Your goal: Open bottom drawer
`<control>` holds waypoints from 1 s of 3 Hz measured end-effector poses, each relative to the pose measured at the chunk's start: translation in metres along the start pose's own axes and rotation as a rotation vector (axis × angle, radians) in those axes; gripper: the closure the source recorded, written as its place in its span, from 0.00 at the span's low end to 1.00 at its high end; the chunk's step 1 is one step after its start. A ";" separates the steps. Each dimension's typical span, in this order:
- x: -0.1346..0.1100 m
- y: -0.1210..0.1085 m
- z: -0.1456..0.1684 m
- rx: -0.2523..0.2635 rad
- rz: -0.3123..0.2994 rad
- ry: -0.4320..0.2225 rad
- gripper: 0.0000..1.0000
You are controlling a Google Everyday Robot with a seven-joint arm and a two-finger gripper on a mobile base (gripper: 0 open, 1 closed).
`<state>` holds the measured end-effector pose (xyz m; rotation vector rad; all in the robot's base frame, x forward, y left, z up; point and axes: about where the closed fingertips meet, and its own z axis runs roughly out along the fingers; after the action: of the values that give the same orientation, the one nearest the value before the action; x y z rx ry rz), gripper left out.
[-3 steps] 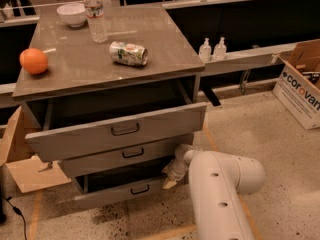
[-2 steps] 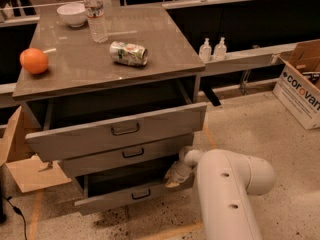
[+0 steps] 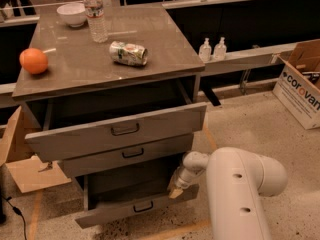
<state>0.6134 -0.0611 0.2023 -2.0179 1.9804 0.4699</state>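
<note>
The grey cabinet has three drawers. The bottom drawer (image 3: 127,207), a shallow grey panel with a small dark loop handle (image 3: 143,207), stands pulled out partway at the floor, its dark inside showing. The middle drawer (image 3: 125,154) is shut. The tall top drawer (image 3: 117,130) is pulled far out. My gripper (image 3: 176,190) sits at the right end of the bottom drawer's front, at its upper edge, at the end of my white arm (image 3: 240,194).
On the cabinet top (image 3: 70,49) lie an orange (image 3: 34,61), a crushed can (image 3: 128,53), a water bottle (image 3: 95,14) and a white bowl (image 3: 71,14). A cardboard box (image 3: 302,86) stands at the right. Flat cardboard (image 3: 30,171) lies left. Two small bottles (image 3: 212,49) stand on a ledge.
The bottom drawer has slid further out toward me. My gripper and arm have moved back and to the right with it.
</note>
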 end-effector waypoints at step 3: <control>-0.012 0.007 -0.063 0.076 0.054 -0.019 0.31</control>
<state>0.6087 -0.0769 0.2647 -1.9115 2.0148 0.4179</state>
